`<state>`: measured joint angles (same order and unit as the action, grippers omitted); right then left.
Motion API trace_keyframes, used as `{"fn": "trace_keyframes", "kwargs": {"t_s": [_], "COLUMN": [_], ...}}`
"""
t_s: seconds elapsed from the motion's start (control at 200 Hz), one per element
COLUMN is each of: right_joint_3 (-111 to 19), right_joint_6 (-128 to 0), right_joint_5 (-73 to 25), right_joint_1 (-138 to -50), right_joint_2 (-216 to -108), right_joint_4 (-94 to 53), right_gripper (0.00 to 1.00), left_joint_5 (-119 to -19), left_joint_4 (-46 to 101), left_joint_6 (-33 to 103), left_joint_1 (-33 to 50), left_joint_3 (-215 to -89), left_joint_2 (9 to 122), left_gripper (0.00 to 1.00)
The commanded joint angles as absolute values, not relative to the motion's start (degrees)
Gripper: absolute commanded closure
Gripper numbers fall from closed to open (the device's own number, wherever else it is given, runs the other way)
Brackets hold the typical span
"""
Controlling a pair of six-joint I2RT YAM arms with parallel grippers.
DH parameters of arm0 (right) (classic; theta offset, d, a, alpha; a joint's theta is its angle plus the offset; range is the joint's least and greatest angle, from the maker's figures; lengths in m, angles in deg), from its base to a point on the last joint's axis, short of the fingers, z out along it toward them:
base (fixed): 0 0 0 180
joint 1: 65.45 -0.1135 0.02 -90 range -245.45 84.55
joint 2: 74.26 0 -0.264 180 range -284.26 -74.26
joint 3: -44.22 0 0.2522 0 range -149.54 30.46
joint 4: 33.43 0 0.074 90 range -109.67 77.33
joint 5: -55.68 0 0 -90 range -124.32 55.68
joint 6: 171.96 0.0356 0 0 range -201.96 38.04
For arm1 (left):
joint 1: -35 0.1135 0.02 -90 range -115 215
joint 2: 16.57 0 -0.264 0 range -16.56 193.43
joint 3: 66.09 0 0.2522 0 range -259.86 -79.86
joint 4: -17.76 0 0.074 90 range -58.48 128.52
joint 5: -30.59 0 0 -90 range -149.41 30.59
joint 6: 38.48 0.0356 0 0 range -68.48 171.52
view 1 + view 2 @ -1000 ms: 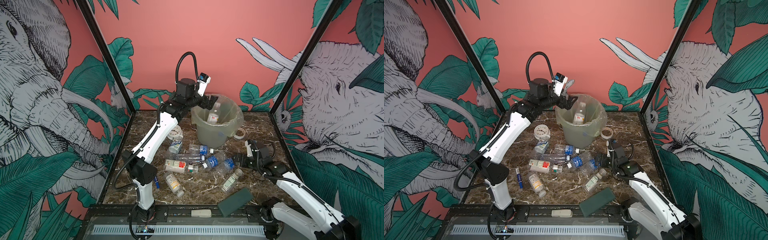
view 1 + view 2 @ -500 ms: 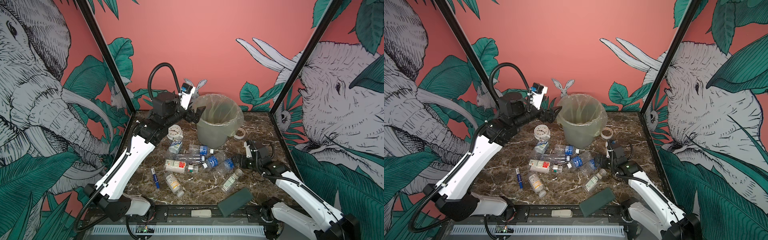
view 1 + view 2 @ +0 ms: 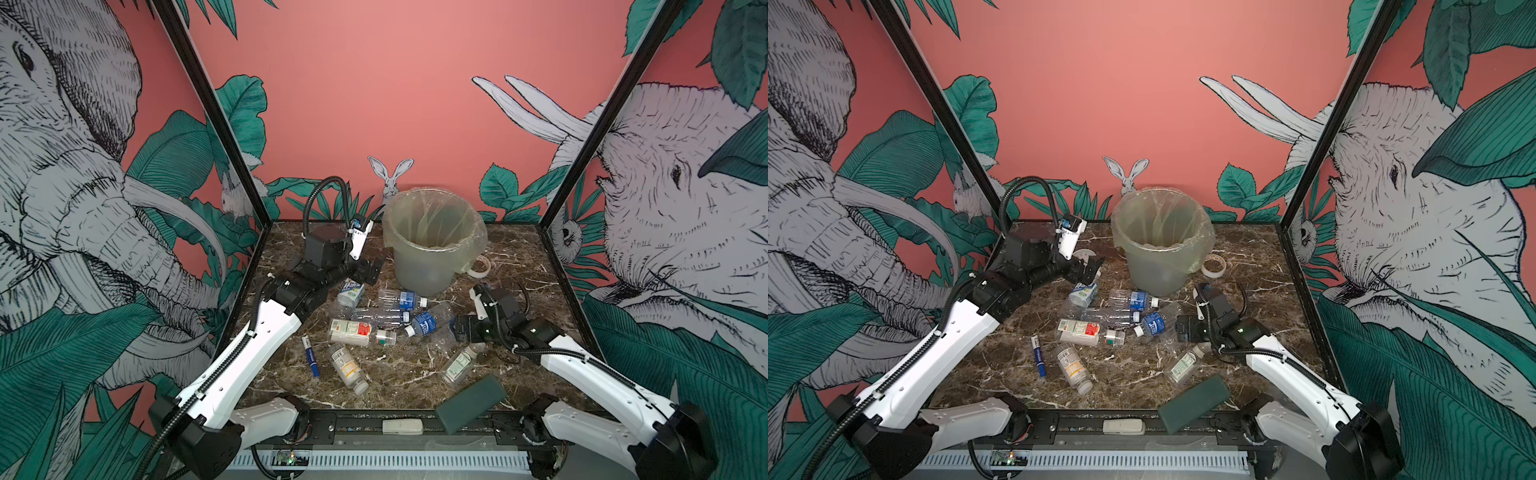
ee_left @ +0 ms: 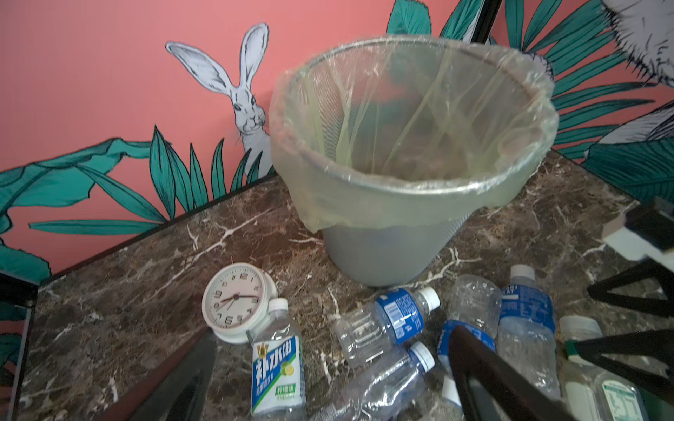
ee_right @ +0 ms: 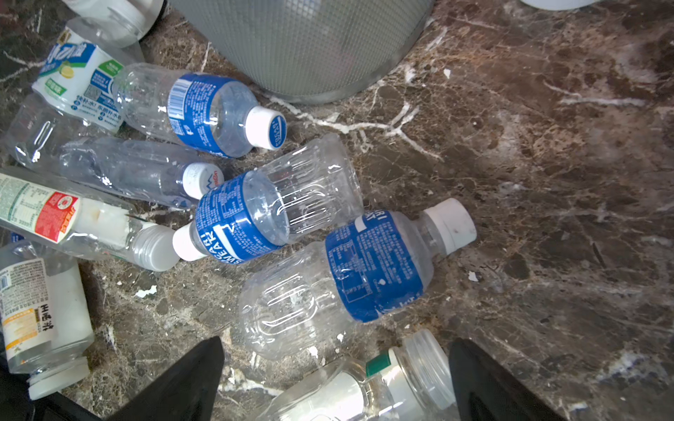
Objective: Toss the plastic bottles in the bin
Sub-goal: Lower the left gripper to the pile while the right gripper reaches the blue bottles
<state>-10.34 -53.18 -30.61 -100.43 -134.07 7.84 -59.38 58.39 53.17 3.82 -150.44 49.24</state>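
**Blue-label bottle lies slantwise ahead of the open right gripper**

The blue-label bottle (image 5: 364, 269) lies on its side on the table (image 3: 395, 386). It is in front of the bin (image 3: 428, 270), a little right of the bin's base, at the edge of the heap of other plastic bottles (image 3: 390, 318). Its long axis runs slantwise, with the white cap pointing away from the heap. This is closer to the line between the fingers than across it, so I judge the wrist must turn before a clean grasp. The right gripper (image 3: 460, 331) hovers just beside it, fingers (image 5: 189, 379) wide apart and holding nothing. A white-labelled bottle (image 5: 383, 386) lies partly between them. The left gripper (image 3: 372, 268), spread and empty too, hangs beside the bin's left wall, farther off, so the right arm is the nearer
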Motion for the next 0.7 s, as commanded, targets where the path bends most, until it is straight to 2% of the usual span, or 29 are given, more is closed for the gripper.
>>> {"fn": "trace_keyframes", "kwargs": {"t_s": [0.0, 0.25, 0.35, 0.555, 0.695], "right_joint_3": [-13.84, -23.78, -27.25, -40.11, -48.06], "right_joint_6": [-58.32, -67.59, -71.16, -76.91, -79.55], "right_joint_5": [-28.56, -34.31, -34.64, -32.81, -32.17], "right_joint_1": [-103.47, -115.33, -118.22, -123.17, -126.63], "right_joint_2": [-136.23, -142.84, -145.78, -158.07, -166.25], "right_joint_4": [6.14, 7.32, 6.39, 10.95, 12.32], "right_gripper": [0.01, 0.03, 0.04, 0.06, 0.06], "left_joint_5": [-59.54, -68.95, -70.44, -72.33, -76.10], "left_joint_4": [59.82, 58.10, 57.62, 57.88, 58.13], "left_joint_6": [50.19, 46.33, 45.76, 43.35, 40.58], "left_joint_1": [6.76, 18.61, 20.90, 24.20, 29.47], "left_joint_3": [-145.96, -136.45, -134.81, -134.61, -134.50], "left_joint_2": [46.22, 43.84, 44.37, 47.44, 49.92], "left_gripper": [0.01, 0.01, 0.01, 0.02, 0.03]}}
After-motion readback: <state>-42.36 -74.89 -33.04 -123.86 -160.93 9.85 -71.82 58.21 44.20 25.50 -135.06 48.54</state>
